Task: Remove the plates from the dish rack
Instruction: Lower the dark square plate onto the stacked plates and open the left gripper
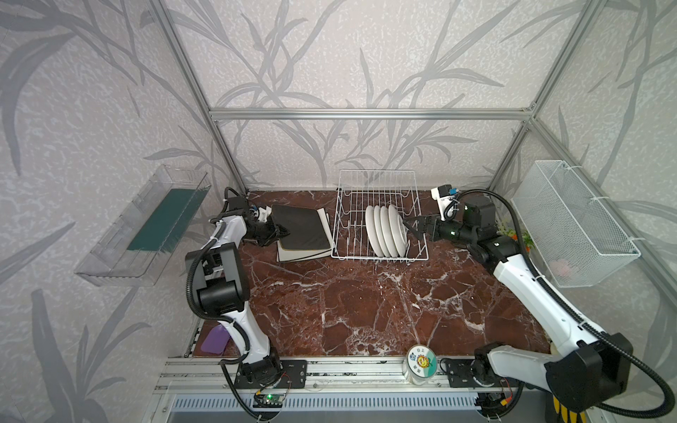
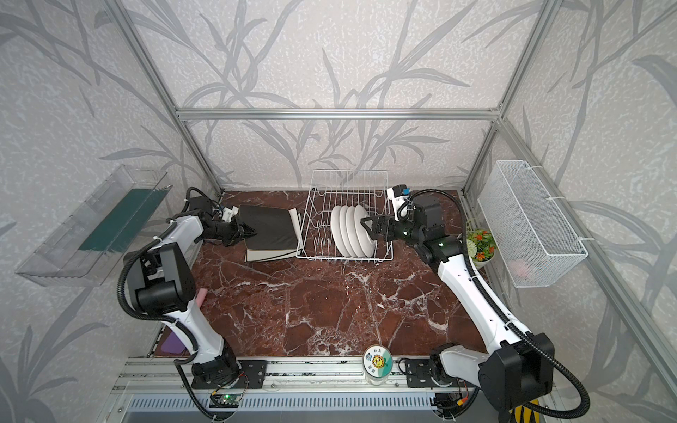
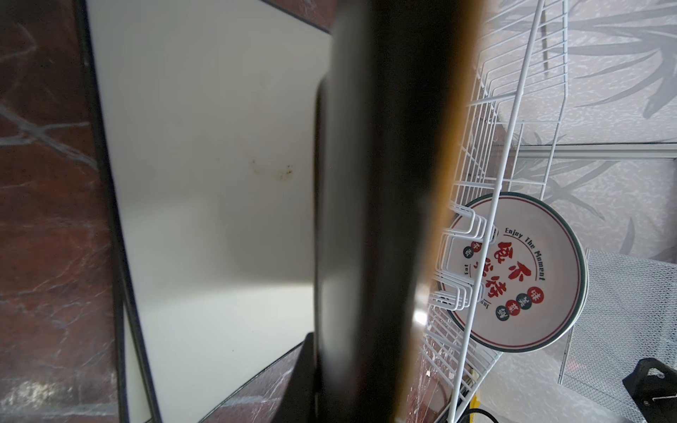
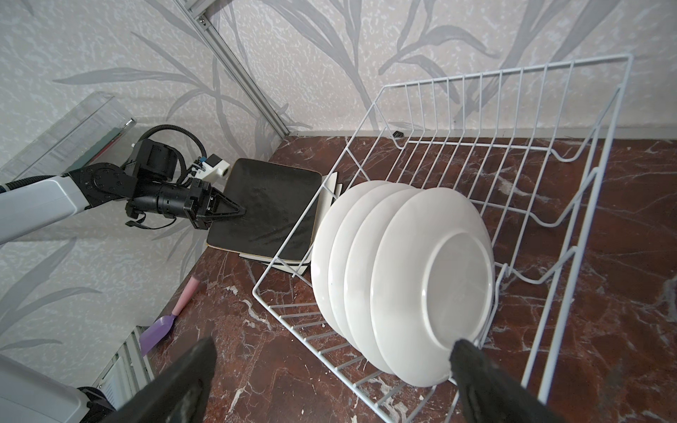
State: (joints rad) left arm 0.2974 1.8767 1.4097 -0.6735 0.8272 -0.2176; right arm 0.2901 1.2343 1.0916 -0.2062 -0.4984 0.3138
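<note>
Now: right gripper [image 1: 409,227] spread wide, empty; four round white plates [image 1: 386,230] stand on edge in dish rack [image 1: 342,205] dead ahead, backs toward it. Left gripper [image 1: 282,231] clamped on black square plate [image 1: 304,227], atop cream plates [image 1: 300,253] left of rack.

In both top views: high overhead, far out, angled down; whole table [image 1: 366,300] and dish rack [image 1: 351,219] shared. Left wrist: hard against black plate [image 3: 384,183] edge, facing the dish rack. Right wrist: close behind round plates [image 4: 432,274], facing left arm [image 4: 44,201].
</note>
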